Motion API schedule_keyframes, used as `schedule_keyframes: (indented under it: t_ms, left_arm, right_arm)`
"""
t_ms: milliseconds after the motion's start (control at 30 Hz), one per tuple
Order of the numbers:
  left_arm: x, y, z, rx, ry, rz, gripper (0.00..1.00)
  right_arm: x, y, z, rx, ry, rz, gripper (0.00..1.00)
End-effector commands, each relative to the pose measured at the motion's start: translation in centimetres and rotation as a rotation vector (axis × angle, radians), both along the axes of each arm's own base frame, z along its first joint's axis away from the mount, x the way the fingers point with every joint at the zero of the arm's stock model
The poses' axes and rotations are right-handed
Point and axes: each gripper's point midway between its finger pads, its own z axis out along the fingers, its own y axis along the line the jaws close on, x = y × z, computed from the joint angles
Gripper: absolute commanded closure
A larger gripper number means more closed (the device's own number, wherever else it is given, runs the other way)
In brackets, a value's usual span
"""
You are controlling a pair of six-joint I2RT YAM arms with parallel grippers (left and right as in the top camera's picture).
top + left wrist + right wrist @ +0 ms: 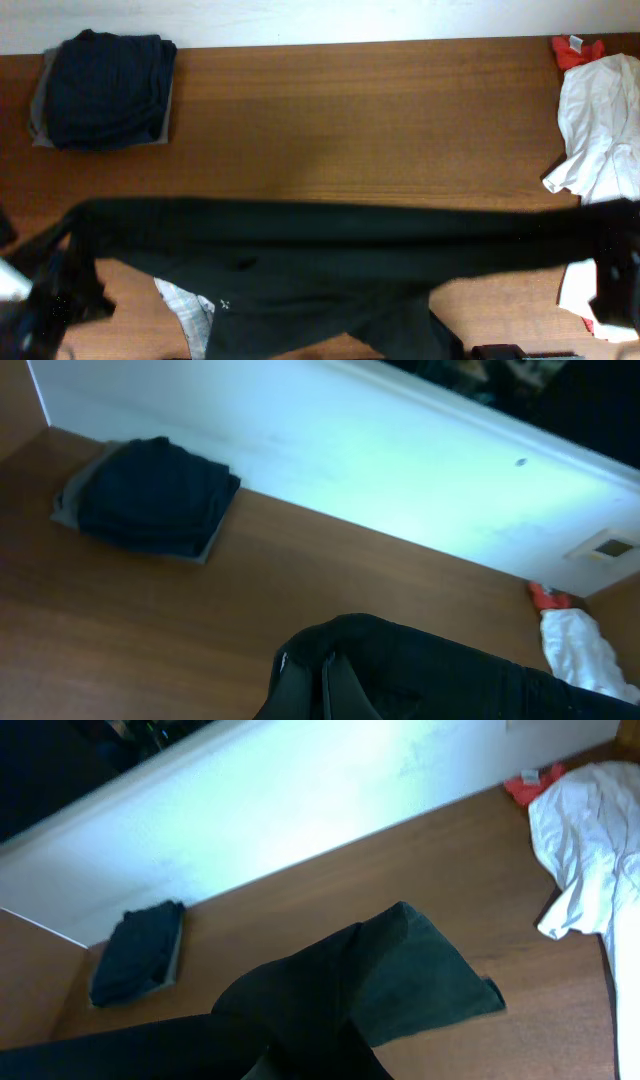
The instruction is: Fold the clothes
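1. The black cloth is pulled out long above the brown surface. It runs from the left side to the right side, near the front edge.
2. The left fingers are clenched on its left end. The right fingers are clenched on its right end (the cloth covers the tips in both wrist views, so the pinch itself is hard to see).
3. The top edge of the cloth looks tight between the two arms. The lower part sags down and hangs in the air.
4. I think this is the stretching-out step, done so the cloth can be laid flat before the first fold.
5. A navy pile sits folded in the far left corner, well apart from the black cloth. A white cloth and a small red one lie at the far right, with the white one close to the right end.
6. The next move likely calls for both arms to let go together from high up, so the cloth may not land smooth.
7. Then one edge can be brought over the other. The loose lower part could get caught up in the fold, so it needs watching.
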Motion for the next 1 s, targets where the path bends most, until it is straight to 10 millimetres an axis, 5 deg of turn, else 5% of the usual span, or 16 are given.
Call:
schedule_keyframes:
  t_ms: [0, 267, 333, 367, 400, 433, 533, 633, 800, 967]
  left_arm:
    - [6.5, 2.0, -3.5, 0.064, 0.176, 0.138, 0.99]
    - [22.5, 0.9, -14.4, 0.109, 0.481, 0.130, 0.97]
    - [26.7, 0.8, -18.8, 0.121, 0.550, 0.133, 0.74]
    - [28.0, 0.7, -20.7, 0.125, 0.583, 0.133, 0.48]
    - [29.2, 0.6, -23.0, 0.132, 0.627, 0.131, 0.19]
    - [29.9, 0.6, -25.2, 0.139, 0.677, 0.129, 0.02]
    - [30.0, 0.6, -29.7, 0.158, 0.806, 0.124, 0.01]
    - [29.4, 0.6, -29.9, 0.161, 0.834, 0.123, 0.01]
    - [26.3, 0.5, -25.9, 0.146, 0.812, 0.111, 0.01]
    - [23.2, -0.6, -24.1, 0.125, 0.844, 0.030, 0.01]
  right_arm:
    - [5.9, -1.8, -2.5, -0.058, 0.159, -0.083, 0.96]
    - [17.7, -2.0, -9.1, -0.070, 0.413, -0.071, 0.96]
    - [21.0, -2.0, -11.7, -0.071, 0.475, -0.068, 0.89]
    - [22.2, -2.0, -13.1, -0.072, 0.513, -0.066, 0.70]
    - [23.2, -2.0, -14.6, -0.073, 0.559, -0.064, 0.18]
    - [23.9, -1.9, -16.1, -0.070, 0.606, -0.058, 0.02]
    - [24.7, -1.9, -20.7, -0.070, 0.771, -0.049, 0.02]
    - [24.5, -1.9, -22.5, -0.070, 0.847, -0.046, 0.02]
    - [22.3, -1.5, -19.9, -0.073, 0.807, -0.012, 0.02]
    - [19.3, 0.2, -15.6, -0.064, 0.676, 0.053, 0.02]
